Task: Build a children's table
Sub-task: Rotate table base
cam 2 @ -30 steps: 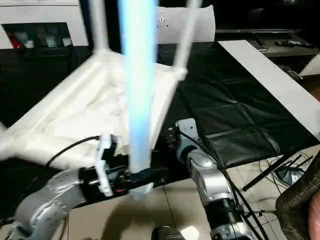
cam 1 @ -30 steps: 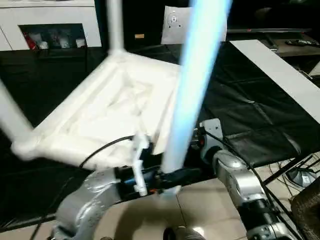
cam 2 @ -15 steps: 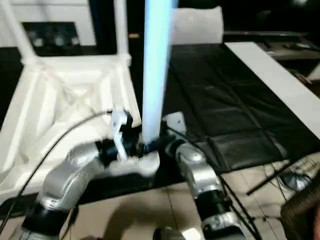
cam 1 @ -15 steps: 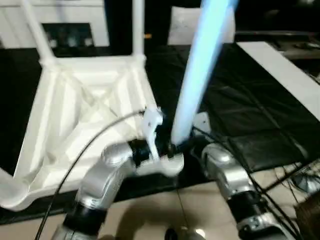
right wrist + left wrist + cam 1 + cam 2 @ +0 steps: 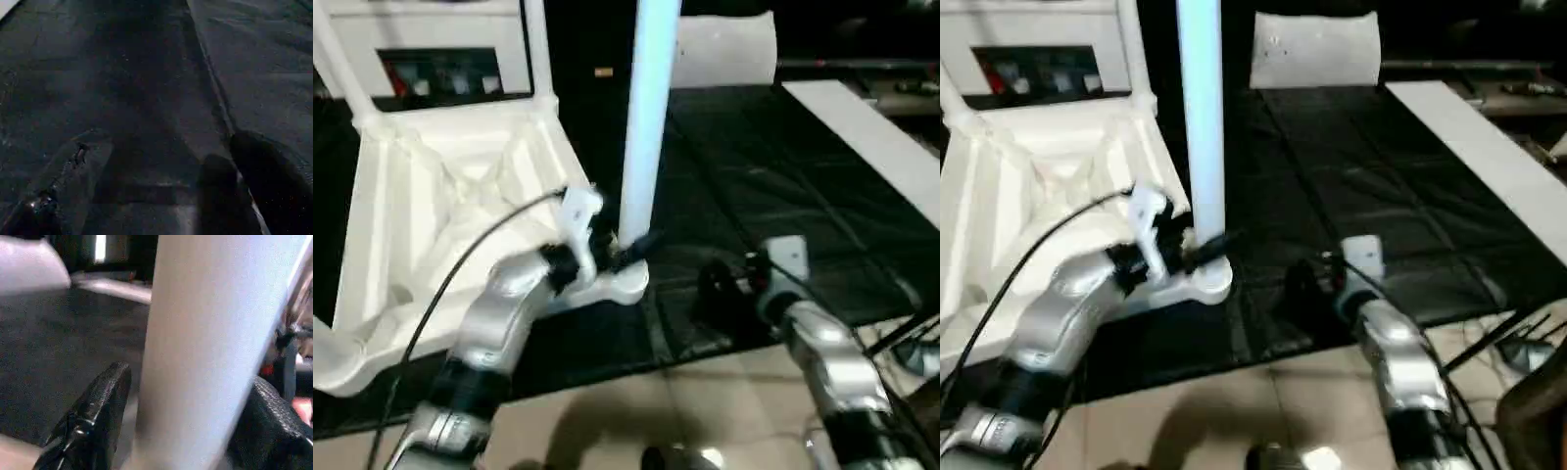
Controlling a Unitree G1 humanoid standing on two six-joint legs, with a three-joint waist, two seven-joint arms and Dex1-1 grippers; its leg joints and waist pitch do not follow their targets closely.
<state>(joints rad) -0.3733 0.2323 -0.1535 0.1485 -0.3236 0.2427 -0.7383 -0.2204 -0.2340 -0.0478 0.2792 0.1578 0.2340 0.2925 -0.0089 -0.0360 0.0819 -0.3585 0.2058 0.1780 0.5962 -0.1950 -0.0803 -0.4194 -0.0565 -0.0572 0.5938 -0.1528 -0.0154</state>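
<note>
the upturned white table top [image 5: 440,206] lies on the black quilted mat [image 5: 783,186], ribs up. the left gripper [image 5: 625,251] is clamped on the near leg [image 5: 646,117], just above the rounded corner socket [image 5: 617,284] where the leg stands upright. the right gripper [image 5: 146,191] hangs beside it over the mat, fingers spread wide, holding nothing. what worries me: if the leg isn't fully seated, letting go could let it lean or pop out, and a sideways pull from that arm could drag the whole light top across the mat. three more legs [image 5: 533,49] already rise from the other corners. everything of the table is smooth, glossy white plastic; the legs are long, round and tapered, the top has a raised rim and diagonal ribbing. the finger pads [image 5: 98,401] look pebbled and rubbery.
</note>
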